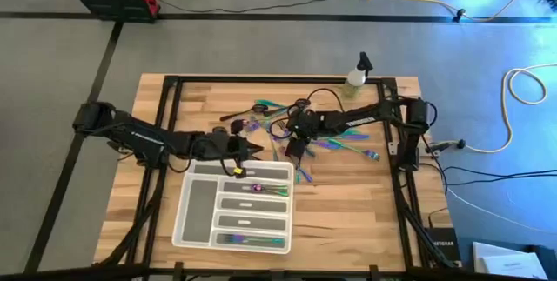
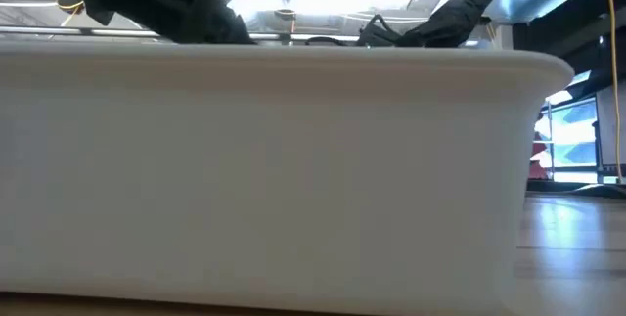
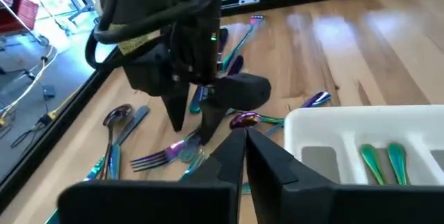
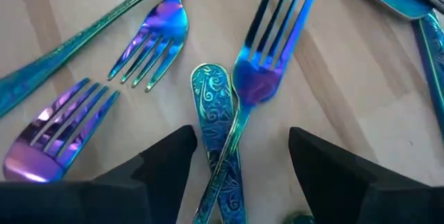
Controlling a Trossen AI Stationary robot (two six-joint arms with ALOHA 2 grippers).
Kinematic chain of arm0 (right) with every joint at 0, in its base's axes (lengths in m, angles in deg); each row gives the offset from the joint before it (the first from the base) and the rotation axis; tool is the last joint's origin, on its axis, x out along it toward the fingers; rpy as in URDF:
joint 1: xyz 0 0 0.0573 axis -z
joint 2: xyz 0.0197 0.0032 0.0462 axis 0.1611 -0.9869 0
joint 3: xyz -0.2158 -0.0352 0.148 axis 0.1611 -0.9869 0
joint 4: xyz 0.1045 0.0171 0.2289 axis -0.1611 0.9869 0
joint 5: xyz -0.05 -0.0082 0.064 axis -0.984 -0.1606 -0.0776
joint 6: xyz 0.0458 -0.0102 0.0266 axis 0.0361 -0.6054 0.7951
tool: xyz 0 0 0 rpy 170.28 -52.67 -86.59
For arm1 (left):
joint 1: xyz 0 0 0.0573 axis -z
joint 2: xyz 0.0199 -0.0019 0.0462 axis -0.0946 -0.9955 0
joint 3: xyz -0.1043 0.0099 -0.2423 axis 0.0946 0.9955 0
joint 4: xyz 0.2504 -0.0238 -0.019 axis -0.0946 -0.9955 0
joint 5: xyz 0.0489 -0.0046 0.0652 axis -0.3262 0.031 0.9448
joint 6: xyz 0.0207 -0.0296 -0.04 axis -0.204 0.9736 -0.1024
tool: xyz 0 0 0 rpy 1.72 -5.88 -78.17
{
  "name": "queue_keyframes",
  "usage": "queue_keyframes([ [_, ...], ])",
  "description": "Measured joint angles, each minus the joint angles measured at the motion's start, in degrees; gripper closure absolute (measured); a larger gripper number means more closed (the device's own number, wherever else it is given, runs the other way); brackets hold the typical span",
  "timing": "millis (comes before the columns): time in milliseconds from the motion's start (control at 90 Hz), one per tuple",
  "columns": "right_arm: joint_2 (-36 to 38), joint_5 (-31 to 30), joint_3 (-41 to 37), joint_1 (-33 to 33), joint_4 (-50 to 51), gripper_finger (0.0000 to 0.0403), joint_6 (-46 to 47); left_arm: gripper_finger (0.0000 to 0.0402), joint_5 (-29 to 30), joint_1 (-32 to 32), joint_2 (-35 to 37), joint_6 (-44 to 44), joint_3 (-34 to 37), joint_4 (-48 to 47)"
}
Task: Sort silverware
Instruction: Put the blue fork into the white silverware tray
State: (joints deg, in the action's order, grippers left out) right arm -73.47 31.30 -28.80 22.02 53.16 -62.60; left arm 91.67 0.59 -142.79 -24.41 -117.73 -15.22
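Note:
Iridescent silverware [image 1: 287,129] lies in a loose pile on the wooden table beyond the white compartment tray [image 1: 180,229]. A few pieces [image 1: 261,190] lie in the tray's compartments. My right gripper [image 4: 239,158] points down over the pile, open. Its fingers stand on either side of two crossed handles: a fork [image 4: 260,78] and an ornate handle end [image 4: 211,92]. Both lie flat on the table. My left gripper [image 3: 243,144] hovers by the tray's far edge, shut, with nothing seen between its fingers. It faces my right gripper [image 3: 194,116].
A small spray bottle [image 1: 357,74] stands at the table's far edge. More forks [image 4: 156,37] and spoons [image 3: 114,123] lie scattered around the right gripper. In the low view the tray's wall [image 2: 274,179] blocks nearly everything. Black frame rails [image 1: 161,116] border the table.

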Motion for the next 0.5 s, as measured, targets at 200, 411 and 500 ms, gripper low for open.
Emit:
queue_keyframes([
  [200, 0.09, -0.05, -0.07, -0.07, 0.04, 0.0222, -0.18, 0.0401, 0.02, 0.00, 0.00, 0.00, 0.00, -0.08],
  [411, 0.11, 0.98, -0.09, -0.07, 0.07, 0.0293, -0.31, 0.0401, 0.04, 0.00, 0.00, 0.00, 0.00, -0.10],
  [500, 0.11, 0.94, -0.11, -0.05, 0.16, 0.0318, -0.31, 0.0401, 0.04, 0.00, 0.00, 0.00, 0.00, -0.13],
])
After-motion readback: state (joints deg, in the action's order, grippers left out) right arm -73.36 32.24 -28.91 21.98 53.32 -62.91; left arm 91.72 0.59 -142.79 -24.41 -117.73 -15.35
